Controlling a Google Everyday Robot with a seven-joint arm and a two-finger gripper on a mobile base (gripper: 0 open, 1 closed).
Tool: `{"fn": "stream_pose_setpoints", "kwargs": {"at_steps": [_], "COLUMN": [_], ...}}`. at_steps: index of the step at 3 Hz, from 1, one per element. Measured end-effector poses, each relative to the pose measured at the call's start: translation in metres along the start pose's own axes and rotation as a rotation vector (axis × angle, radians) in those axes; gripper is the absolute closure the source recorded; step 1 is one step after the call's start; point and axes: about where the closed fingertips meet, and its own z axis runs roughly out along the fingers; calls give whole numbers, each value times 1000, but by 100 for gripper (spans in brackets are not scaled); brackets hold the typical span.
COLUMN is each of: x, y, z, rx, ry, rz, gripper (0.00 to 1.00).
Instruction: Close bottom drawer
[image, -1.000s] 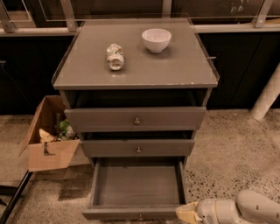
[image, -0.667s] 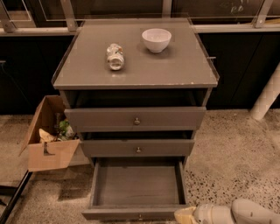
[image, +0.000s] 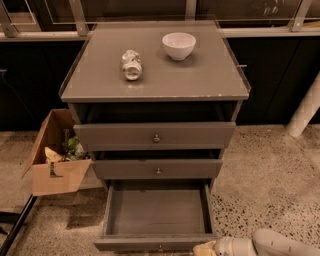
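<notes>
The bottom drawer (image: 156, 210) of the grey cabinet (image: 155, 80) stands pulled far out, its plain grey tray empty. Its slim front (image: 150, 244) runs along the bottom edge of the view, with a small knob (image: 160, 247) barely showing. My gripper (image: 204, 248) is at the bottom edge, in front of the drawer front's right end, low near the floor. The white arm (image: 270, 244) reaches in from the lower right. The middle drawer (image: 157, 169) and the top drawer (image: 155, 136) each stick out a little.
A white bowl (image: 178, 45) and a crushed can (image: 131, 64) lie on the cabinet top. An open cardboard box (image: 55, 155) with scraps stands on the speckled floor to the left. A white post (image: 306, 107) leans at the right. A dark bar (image: 15, 230) crosses the lower left.
My gripper and arm have moved left along the bottom edge, toward the right end of the bottom drawer's front. The drawer has not moved.
</notes>
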Motion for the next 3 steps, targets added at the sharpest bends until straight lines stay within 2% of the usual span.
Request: {"fn": "stream_pose_setpoints", "kwargs": {"at_steps": [1,3], "x": [0,10], "y": [0,-24], "z": [0,18], "rx": [0,59], "ry": [-1,-65], "rz": [1,59], "gripper": [100,100]}}
